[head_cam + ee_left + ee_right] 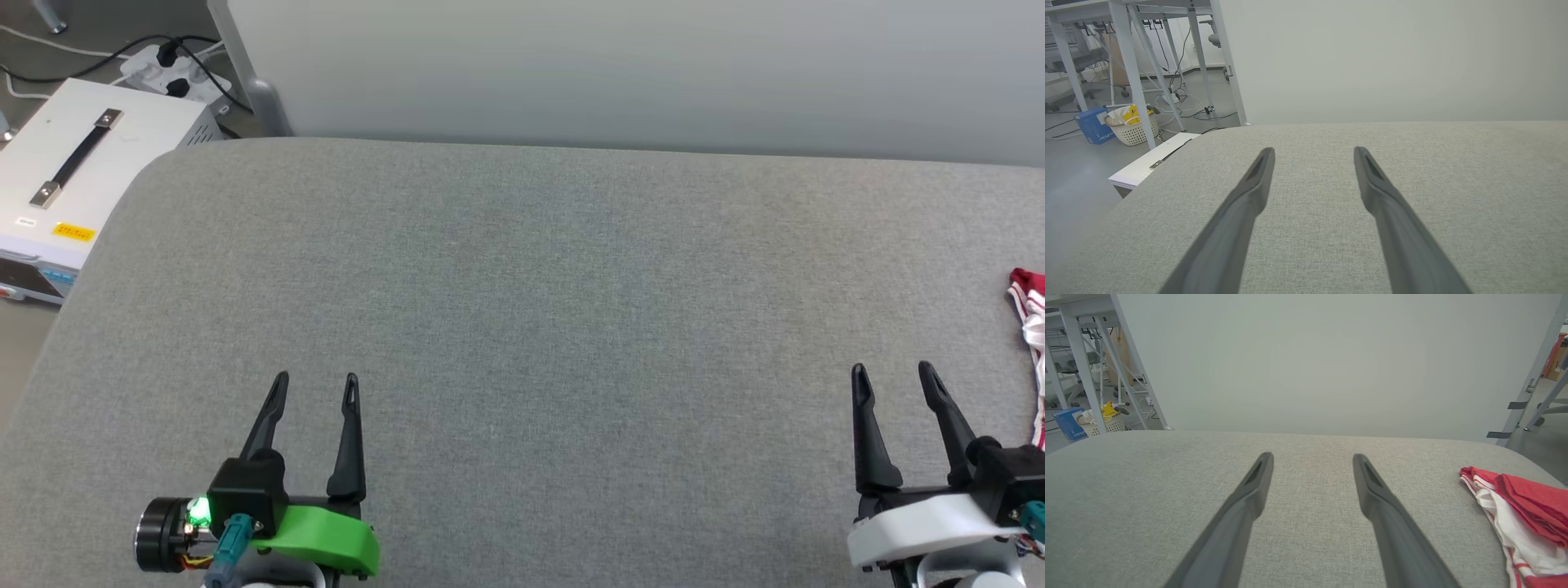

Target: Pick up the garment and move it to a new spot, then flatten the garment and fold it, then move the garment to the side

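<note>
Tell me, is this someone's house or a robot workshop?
Most likely a lab or workshop: metal-framed workbenches with loose cables on the floor, a white equipment box with a carry handle beside a power strip, and a grey padded table where the red-and-white garment lies.

Grey woven-fabric tabletop (522, 327), rounded corners, bearing one item: red garment (1527, 498) with white, red-striped trim, lying folded at the right edge, partly cut off from view.
</note>
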Motion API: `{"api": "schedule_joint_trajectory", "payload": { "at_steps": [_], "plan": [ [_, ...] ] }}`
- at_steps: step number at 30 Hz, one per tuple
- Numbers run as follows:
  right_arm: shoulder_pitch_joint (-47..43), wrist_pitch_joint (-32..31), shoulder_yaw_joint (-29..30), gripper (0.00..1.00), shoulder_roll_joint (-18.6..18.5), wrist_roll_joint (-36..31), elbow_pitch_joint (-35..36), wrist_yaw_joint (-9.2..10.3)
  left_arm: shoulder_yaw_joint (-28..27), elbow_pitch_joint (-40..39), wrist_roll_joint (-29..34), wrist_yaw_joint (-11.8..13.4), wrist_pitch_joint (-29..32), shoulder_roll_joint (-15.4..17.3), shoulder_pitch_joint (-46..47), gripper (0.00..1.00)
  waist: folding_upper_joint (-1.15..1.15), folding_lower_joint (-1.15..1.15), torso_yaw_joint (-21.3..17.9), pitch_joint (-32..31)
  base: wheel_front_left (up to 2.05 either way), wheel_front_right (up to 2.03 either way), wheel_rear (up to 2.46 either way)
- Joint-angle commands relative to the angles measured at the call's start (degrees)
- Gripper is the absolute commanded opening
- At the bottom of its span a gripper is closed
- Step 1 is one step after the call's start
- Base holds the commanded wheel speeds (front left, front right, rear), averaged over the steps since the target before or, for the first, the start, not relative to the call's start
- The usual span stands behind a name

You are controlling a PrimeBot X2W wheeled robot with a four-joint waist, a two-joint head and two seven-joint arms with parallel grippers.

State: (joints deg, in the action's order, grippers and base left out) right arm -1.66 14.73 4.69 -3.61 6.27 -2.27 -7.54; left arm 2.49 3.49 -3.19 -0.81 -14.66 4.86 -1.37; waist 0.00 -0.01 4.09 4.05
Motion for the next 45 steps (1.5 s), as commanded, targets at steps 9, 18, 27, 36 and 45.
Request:
{"api": "schedule_joint_trajectory", "payload": {
  "at_steps": [9,18,27,36,45],
  "plan": [
    [-4.49,0.27,-1.04,1.0,0.65,0.83,3.04,0.05,-0.72,0.17,-0.82,-1.37,-0.34,-0.65,-2.82,1.0,0.0,0.01,-0.5,-2.61,0.0,0.0,0.0],
    [-5.91,0.27,-1.22,1.0,0.72,0.58,4.23,0.05,-0.85,0.18,-0.97,-2.1,-0.34,-0.89,-3.84,1.0,0.0,0.01,-0.38,-3.1,0.0,0.0,0.0],
    [-5.26,-0.17,-1.19,0.0,0.64,0.42,3.84,0.0,-0.87,0.01,-0.46,-1.96,0.22,-0.78,-3.15,0.0,0.0,0.01,-0.47,-3.13,0.0,0.0,0.0],
    [-4.76,-1.22,-1.44,0.0,0.64,-0.06,3.73,0.0,-0.99,-0.24,-0.2,-1.76,1.27,-0.87,-2.83,0.0,0.0,0.01,-0.73,-3.19,0.0,0.0,0.0],
    [-4.26,-2.28,-1.69,0.0,0.65,-0.55,3.61,0.01,-1.11,-0.5,0.07,-1.56,2.31,-0.95,-2.5,0.0,0.0,0.01,-0.99,-3.26,0.0,0.0,0.0]
  ]
}}
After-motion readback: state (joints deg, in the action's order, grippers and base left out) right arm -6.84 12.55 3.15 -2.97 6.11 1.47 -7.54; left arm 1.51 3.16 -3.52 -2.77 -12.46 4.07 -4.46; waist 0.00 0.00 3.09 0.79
